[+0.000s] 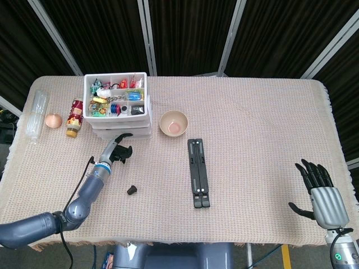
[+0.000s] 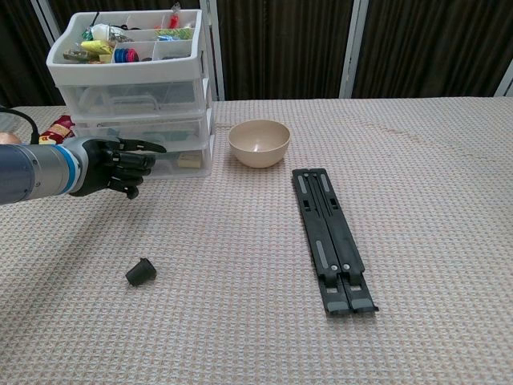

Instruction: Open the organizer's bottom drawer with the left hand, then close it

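The organizer stands at the back of the surface, left of centre. The left robot hand is just in front of its bottom drawer, fingers curled at the drawer front; whether they grip it, I cannot tell. The right robot hand is well apart, fingers spread, holding nothing.

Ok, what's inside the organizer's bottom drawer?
Through the clear front of the bottom drawer a pale blocky item shows at its right end. The left robot hand covers the rest of the front, so anything else inside can't be seen.

A beige bowl, black folded stand and perhaps a cap.
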